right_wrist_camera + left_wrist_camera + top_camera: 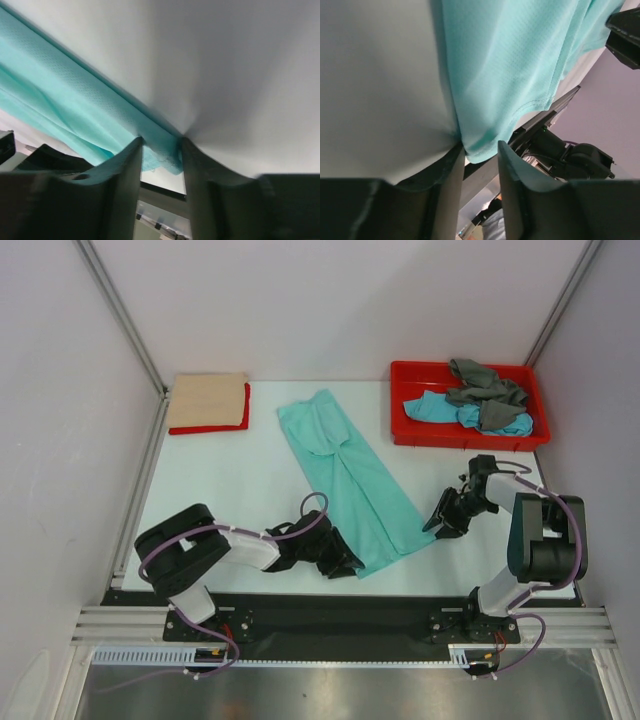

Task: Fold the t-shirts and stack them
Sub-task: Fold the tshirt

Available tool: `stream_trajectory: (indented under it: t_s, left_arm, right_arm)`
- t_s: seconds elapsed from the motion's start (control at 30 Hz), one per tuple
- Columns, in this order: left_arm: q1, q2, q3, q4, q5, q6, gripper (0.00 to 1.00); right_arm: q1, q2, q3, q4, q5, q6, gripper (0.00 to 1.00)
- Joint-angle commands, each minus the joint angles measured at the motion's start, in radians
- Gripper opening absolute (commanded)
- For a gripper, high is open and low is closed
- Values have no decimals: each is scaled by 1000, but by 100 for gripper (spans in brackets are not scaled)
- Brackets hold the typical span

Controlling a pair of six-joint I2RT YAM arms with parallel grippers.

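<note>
A mint-green t-shirt point(345, 475), folded into a long strip, lies diagonally across the middle of the table. My left gripper point(350, 562) is at its near left corner. In the left wrist view the jaws point(481, 147) stand partly open with the shirt's hem corner point(505, 60) between the fingertips. My right gripper point(437, 523) is at the near right corner. Its jaws point(161, 141) are also partly open, tips on the table, with the shirt's edge point(60, 95) between them. A folded beige shirt point(207, 398) lies on a folded red one point(212, 427) at the back left.
A red plastic tray point(400, 425) stands at the back right, holding a crumpled grey shirt point(485, 388) and a turquoise-blue shirt point(440, 408). White walls close in the table on three sides. The black mounting rail point(340, 615) runs along the near edge.
</note>
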Motion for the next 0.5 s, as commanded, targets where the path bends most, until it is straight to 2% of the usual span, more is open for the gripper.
stream_trajectory:
  t_s: [0.0, 0.03, 0.07, 0.13, 0.17, 0.2, 0.3, 0.47]
  left_arm:
    - [-14, 47, -47, -41, -95, -46, 38]
    - [-13, 47, -69, -12, -97, -55, 35]
    - [-11, 50, -83, 9, -101, -64, 26]
    - [-5, 64, -113, 61, -100, -72, 17]
    - [-2, 68, -114, 63, -88, -66, 7]
    - [3, 68, -116, 60, -83, -55, 2]
    - [20, 19, -142, 30, -91, -39, 0]
    - [99, -215, -160, -234, -141, 101, 0]
  right_arm:
    - [16, -18, -35, 38, 37, 18, 38]
    - [22, -25, -38, 43, 37, 23, 35]
    - [25, -28, -41, 44, 39, 24, 32]
    - [39, -46, -54, 44, 36, 31, 24]
    - [45, -51, -60, 43, 36, 34, 22]
    - [53, -60, -72, 43, 33, 37, 17]
    - [97, -101, -115, 44, 19, 66, 11]
    - [237, -190, -159, 63, -13, 191, 9]
